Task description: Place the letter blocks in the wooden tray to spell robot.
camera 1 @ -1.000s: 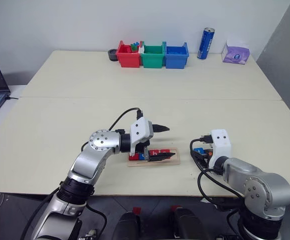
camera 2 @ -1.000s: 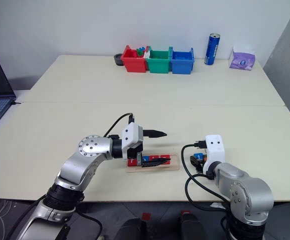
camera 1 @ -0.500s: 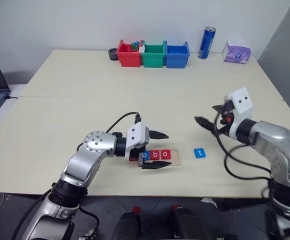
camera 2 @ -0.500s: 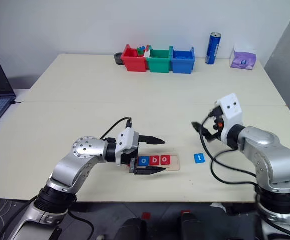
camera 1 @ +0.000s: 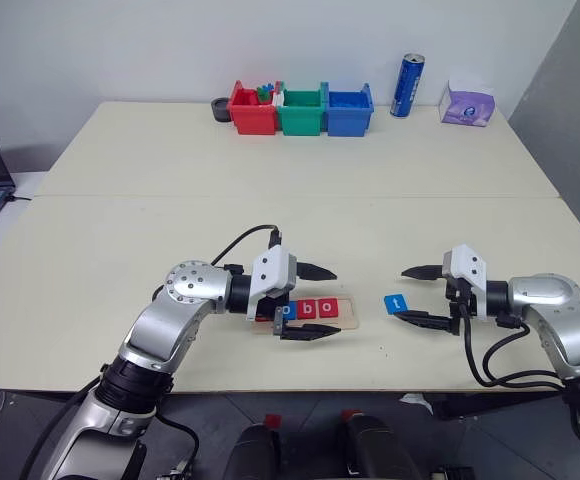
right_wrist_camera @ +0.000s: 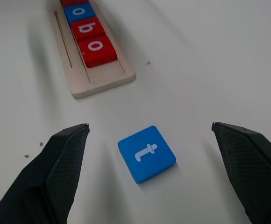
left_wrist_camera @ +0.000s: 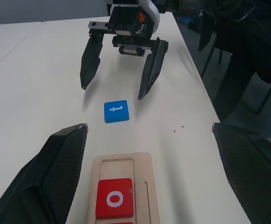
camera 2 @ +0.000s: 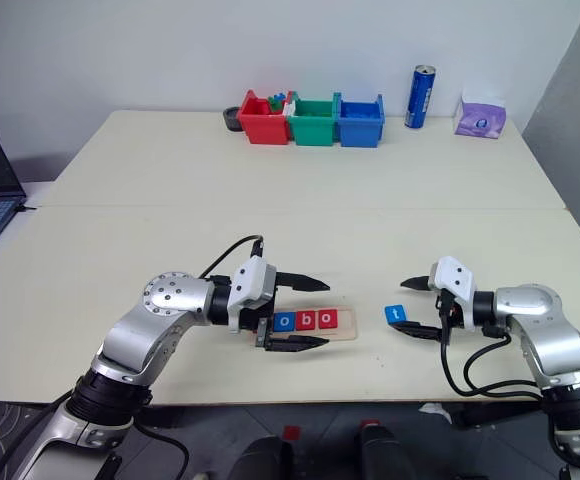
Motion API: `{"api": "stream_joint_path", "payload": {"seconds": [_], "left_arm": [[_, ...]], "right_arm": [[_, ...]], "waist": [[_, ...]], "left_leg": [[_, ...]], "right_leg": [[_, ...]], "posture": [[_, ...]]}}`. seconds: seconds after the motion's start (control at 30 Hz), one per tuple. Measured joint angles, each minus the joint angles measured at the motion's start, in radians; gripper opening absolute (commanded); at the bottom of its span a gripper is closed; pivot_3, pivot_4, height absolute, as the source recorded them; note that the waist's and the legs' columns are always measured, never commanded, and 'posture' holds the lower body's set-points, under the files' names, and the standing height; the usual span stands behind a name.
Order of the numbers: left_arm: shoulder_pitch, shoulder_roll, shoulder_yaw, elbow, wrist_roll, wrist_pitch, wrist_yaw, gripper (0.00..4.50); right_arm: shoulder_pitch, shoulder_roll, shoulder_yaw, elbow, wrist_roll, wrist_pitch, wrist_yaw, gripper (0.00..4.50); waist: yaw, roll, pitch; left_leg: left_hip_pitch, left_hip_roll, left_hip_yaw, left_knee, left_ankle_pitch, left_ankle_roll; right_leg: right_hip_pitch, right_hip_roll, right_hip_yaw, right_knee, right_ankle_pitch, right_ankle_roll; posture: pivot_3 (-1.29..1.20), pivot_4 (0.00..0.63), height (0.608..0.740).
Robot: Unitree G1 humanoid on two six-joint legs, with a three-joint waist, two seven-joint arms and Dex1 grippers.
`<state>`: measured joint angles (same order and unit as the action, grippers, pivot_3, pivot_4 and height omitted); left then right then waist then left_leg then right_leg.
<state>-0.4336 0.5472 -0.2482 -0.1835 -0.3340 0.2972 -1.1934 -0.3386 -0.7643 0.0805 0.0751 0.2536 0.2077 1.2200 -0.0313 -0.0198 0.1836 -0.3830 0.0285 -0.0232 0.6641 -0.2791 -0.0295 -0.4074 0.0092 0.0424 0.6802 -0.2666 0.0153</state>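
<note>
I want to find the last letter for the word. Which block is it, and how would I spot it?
Look at the near edge of the big cream table, where the long light-wood tray holds red and blue letter tiles. Just past the tray's empty end lies a small flat blue square tile, between the open fingers of the right end effector. It is the tile lying on the bare table, marked with a white t.

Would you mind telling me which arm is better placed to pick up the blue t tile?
The right. The right gripper is open with its fingers to either side of the blue t tile on the table. The left gripper is open over the wooden tray, farther away.
</note>
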Motion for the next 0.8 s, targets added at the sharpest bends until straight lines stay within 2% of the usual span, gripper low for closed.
{"api": "stream_joint_path", "payload": {"seconds": [0.43, 0.53, 0.73, 0.77, 0.8], "left_arm": [[0.008, 0.005, -0.002, -0.011, -0.001, 0.002, -0.018, 4.50], [0.008, 0.005, -0.002, -0.011, 0.000, 0.002, -0.018, 4.50], [0.008, 0.005, -0.002, -0.011, 0.000, 0.002, -0.018, 4.50], [0.008, 0.005, -0.002, -0.011, 0.000, 0.002, -0.018, 4.50], [0.008, 0.005, -0.002, -0.011, 0.000, 0.002, -0.018, 4.50]], "right_arm": [[-0.087, 0.044, 0.083, 0.207, -0.076, -0.124, 0.045, 4.47], [-0.087, 0.044, 0.088, 0.209, -0.076, -0.130, 0.056, 3.85], [-0.087, 0.044, 0.092, 0.209, -0.076, -0.148, 0.066, 1.73], [-0.087, 0.044, 0.092, 0.209, -0.077, -0.154, 0.066, 1.46], [-0.087, 0.044, 0.092, 0.210, -0.077, -0.158, 0.066, 1.45]], "waist": [[0.002, 0.000, 0.000], [0.002, 0.000, 0.000], [0.002, 0.000, 0.000], [0.002, 0.000, 0.000], [0.002, 0.000, 0.000]], "left_leg": [[0.000, 0.000, 0.000, 0.000, 0.000, 0.000], [0.000, 0.000, 0.000, 0.000, 0.000, 0.000], [0.000, 0.000, 0.000, 0.000, 0.000, 0.000], [0.000, 0.000, 0.000, 0.000, 0.000, 0.000], [0.000, 0.000, 0.000, 0.000, 0.000, 0.000]], "right_leg": [[0.000, -0.001, 0.000, 0.000, 0.000, -0.001], [0.000, -0.001, 0.000, 0.000, 0.000, -0.001], [0.000, -0.001, 0.000, 0.000, 0.000, -0.001], [0.000, -0.001, 0.000, 0.000, 0.000, -0.001], [0.000, -0.001, 0.000, 0.000, 0.000, -0.001]], "posture": [[0.00, 0.150, 0.740], [0.00, 0.150, 0.740], [0.00, 0.150, 0.740], [0.00, 0.150, 0.740], [0.00, 0.150, 0.740]]}}
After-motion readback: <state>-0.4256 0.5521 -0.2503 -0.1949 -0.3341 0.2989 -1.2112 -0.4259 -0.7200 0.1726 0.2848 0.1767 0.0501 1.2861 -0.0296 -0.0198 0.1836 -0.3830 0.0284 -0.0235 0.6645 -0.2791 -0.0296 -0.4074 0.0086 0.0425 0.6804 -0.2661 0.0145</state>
